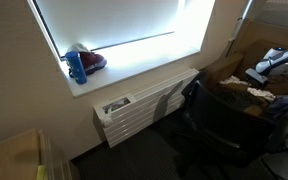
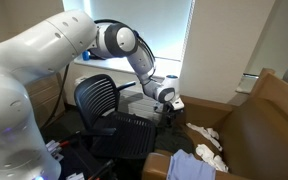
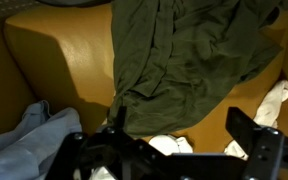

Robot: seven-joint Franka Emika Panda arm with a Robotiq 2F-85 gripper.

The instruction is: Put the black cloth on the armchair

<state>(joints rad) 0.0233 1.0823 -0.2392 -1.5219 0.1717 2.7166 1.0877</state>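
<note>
I count one dark cloth (image 3: 184, 60) in the wrist view. With it I count one pale blue cloth (image 3: 29, 140) and two white rags (image 3: 274, 100). In an exterior view I make out a single brown armchair (image 2: 264, 110) and one black office chair (image 2: 104, 100). In an exterior view I tally one blue bottle (image 1: 77, 66), one red object (image 1: 92, 60) I cannot identify, and one white radiator (image 1: 144, 105).

Dark crumpled cloth (image 3: 184, 60) lying on the tan leather armchair seat (image 3: 64, 70) at twelve o'clock in the wrist view, pale blue cloth (image 3: 29, 140) at eight, white rag (image 3: 274, 100) at four.
</note>
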